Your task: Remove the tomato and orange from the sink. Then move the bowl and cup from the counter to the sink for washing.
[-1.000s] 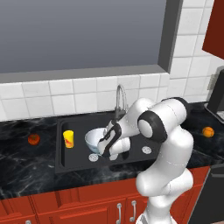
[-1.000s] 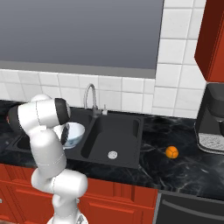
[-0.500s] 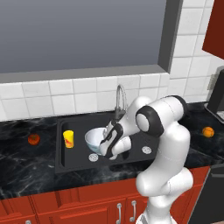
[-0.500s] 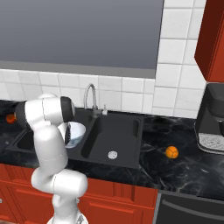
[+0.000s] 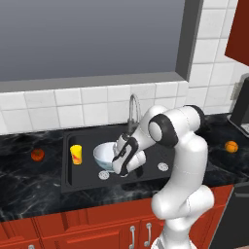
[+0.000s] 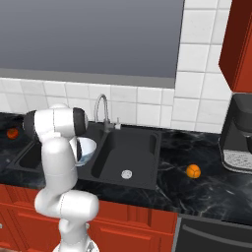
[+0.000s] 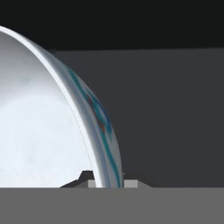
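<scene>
My gripper [image 5: 118, 159] is shut on the rim of the pale bluish-white bowl [image 5: 104, 154], which hangs tilted in the left basin of the black sink [image 5: 146, 174]. In the hand view the bowl's rim [image 7: 104, 131] runs between the two fingertips [image 7: 87, 176], with my gripper [image 7: 107, 180] closed across it. The yellow cup [image 5: 76, 154] stands upright in the same basin, left of the bowl. The dark red tomato [image 5: 37, 154] lies on the counter left of the sink. Far to the right, the bright orange [image 5: 231, 146] rests on the counter. From the right base view the bowl [image 6: 86, 149] shows beside my arm.
A curved steel faucet [image 5: 132, 109] rises behind the sink's divider. Round silver drains [image 5: 163, 167] mark both basins. A coffee machine [image 6: 239, 135] stands at the counter's far right, behind the orange [image 6: 193, 171]. The tomato [image 6: 13, 133] lies at the far left.
My arm's elbow has swung a little to the left. The bowl stays gripped at about the same spot in the left basin.
</scene>
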Controlling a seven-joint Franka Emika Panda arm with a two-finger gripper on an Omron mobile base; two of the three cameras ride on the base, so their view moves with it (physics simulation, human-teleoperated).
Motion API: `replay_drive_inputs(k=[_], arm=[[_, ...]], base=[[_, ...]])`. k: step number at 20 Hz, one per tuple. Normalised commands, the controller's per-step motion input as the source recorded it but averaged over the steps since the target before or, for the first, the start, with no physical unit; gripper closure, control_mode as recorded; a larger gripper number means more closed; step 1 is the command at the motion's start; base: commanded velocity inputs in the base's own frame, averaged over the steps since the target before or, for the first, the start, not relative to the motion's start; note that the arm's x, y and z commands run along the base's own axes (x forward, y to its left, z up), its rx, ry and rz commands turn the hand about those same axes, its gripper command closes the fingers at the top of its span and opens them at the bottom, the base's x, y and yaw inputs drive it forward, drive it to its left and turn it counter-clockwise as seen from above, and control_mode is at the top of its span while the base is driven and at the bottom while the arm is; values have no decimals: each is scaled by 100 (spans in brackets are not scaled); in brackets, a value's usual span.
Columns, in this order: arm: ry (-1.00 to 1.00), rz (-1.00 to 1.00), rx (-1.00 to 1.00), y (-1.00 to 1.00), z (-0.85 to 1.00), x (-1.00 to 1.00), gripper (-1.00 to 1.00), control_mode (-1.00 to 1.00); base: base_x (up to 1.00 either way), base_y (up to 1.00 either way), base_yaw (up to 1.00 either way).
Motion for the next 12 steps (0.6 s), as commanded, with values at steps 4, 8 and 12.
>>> replay_drive_inputs(k=[4,8,12], arm=[[0,0,0,9,-12,10,100,-100],[0,0,0,8,-11,9,100,-100],[0,0,0,5,-14,10,100,-100]], base=[[0,0,0],[0,0,0],[0,0,0]])
